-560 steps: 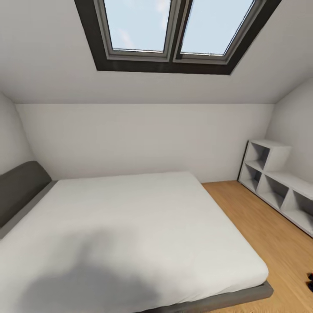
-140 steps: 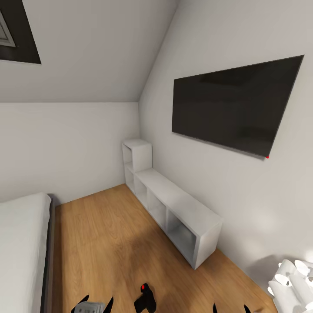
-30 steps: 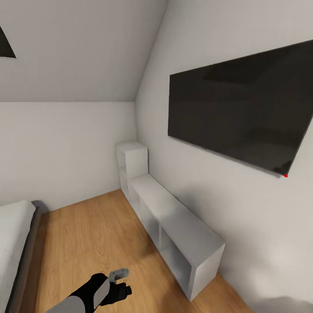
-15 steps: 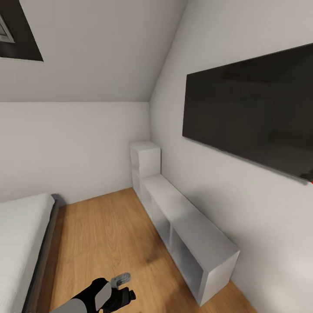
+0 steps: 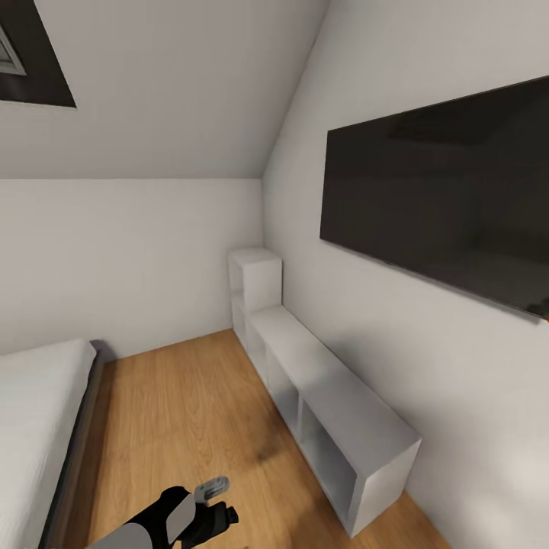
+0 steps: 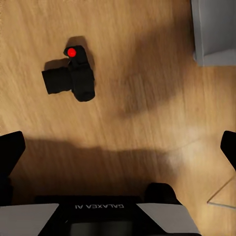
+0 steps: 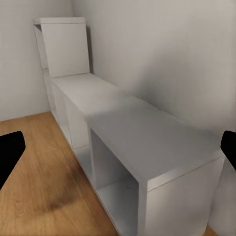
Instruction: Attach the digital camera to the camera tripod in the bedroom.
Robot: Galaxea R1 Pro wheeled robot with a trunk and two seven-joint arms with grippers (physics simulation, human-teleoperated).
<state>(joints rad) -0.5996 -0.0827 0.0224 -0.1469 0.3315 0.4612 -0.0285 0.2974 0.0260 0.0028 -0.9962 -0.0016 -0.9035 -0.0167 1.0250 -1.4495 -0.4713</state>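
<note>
Down on the wood floor (image 6: 147, 59) lies the camera (image 6: 71, 78), seen from above by the left wrist view, red button (image 6: 72, 51) facing up toward the lens. Its long axis runs up and down that picture, the lens barrel jutting out sideways from the body, away from the grey corner of the shelf unit (image 6: 214, 29). Nothing touches it; it sits alone on bare boards, well apart from that corner.

The left gripper (image 6: 118, 147) hangs above the floor, looking straight down, its two black fingers (image 6: 11, 155) spread wide at the picture's edges, nothing between them. The camera sits beyond the fingertips, off toward one side.

From the head view, the left arm (image 5: 164, 518) reaches forward low over the floor, between the bed (image 5: 34, 427) and the shelf unit (image 5: 328, 396), under the black TV (image 5: 442, 206).

The right gripper (image 7: 118, 147) is spread wide too, aimed at the white shelf unit (image 7: 128, 128) along the wall.
</note>
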